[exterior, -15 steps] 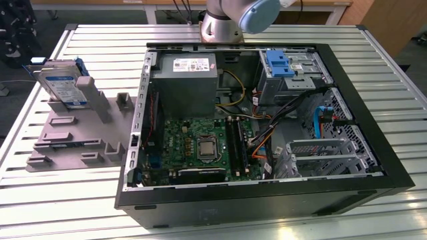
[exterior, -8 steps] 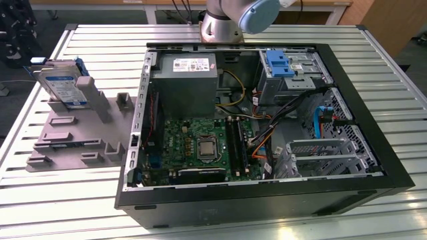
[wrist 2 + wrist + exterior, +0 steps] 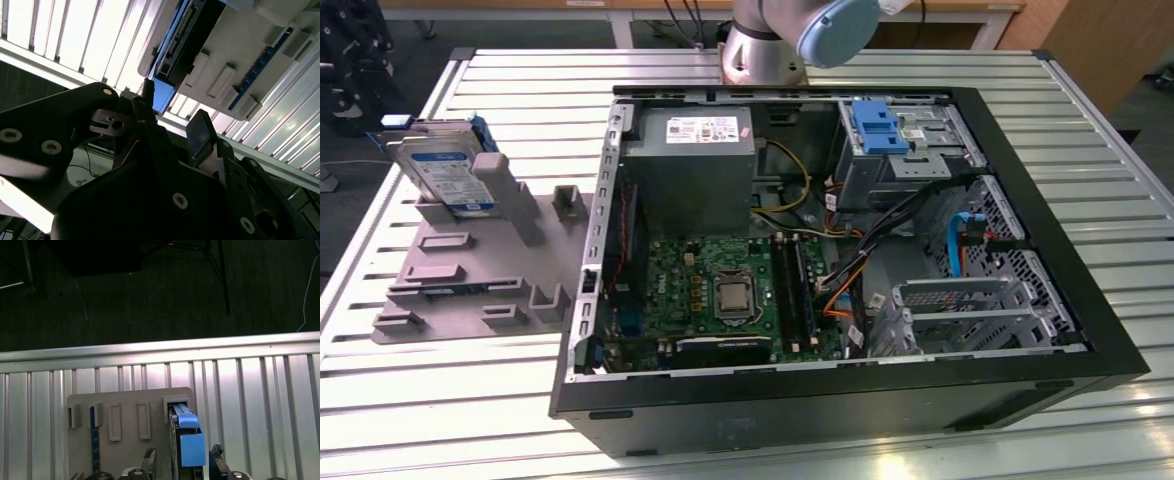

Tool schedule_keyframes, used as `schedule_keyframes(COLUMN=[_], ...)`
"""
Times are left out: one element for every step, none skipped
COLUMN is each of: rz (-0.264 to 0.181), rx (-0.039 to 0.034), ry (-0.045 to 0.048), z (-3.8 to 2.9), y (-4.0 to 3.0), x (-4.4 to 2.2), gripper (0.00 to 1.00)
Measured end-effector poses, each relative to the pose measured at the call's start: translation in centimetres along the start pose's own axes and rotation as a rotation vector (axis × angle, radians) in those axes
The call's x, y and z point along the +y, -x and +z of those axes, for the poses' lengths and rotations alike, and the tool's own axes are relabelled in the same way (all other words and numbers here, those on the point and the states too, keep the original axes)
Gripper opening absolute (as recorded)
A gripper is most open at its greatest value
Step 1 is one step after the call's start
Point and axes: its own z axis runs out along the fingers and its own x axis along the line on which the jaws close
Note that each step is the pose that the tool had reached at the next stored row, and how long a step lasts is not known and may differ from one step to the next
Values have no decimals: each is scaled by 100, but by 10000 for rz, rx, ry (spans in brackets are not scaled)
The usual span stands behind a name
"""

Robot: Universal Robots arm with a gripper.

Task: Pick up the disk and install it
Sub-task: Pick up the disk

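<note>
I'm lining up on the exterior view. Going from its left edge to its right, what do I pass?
disk → grey box with the white sticker, inside the open case → blue plastic bracket → metal drive cage

From where I stand, the desk (image 3: pixel 454 420) carries an opened computer case (image 3: pixel 854 400), and just beside it, on the exterior view's left, lies a flat holder (image 3: pixel 467 290). The disk (image 3: pixel 447 175) stands tilted on edge in the holder's far end. Behind the case, at the desk's far edge, rises the arm (image 3: pixel 774 40). Inside the case, the power supply (image 3: pixel 687 170) sits at the far side with the motherboard (image 3: pixel 707 290) in front of it. On the exterior view's right, a bracket (image 3: pixel 874 125) sits in the far corner and a drive cage (image 3: pixel 974 315) nearer. In the first wrist view the gripper (image 3: pixel 182 454) has its fingertips apart, one on each side of the disk's edge.
</note>
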Motion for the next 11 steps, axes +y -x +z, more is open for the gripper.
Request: schedule_keyframes(rz=[0, 0, -2, -16, -75, -212, -393, -486, -508, -518, -519], rx=[-2, -4, -4, -3, -2, 3, 9, 10, 1, -8, -10], ry=[0, 0, -1, 0, 3, 6, 9, 13, 12, 12, 14], z=[0, 0, 0, 0, 0, 0, 2, 3, 9, 16, 23], y=[0, 0, 0, 0, 0, -1, -1, -1, -1, 0, 1], x=[0, 0, 0, 0, 0, 0, 0, 0, 1, 2, 10], gripper=[53, 53, 53, 53, 53, 53, 53, 53, 53, 53, 53])
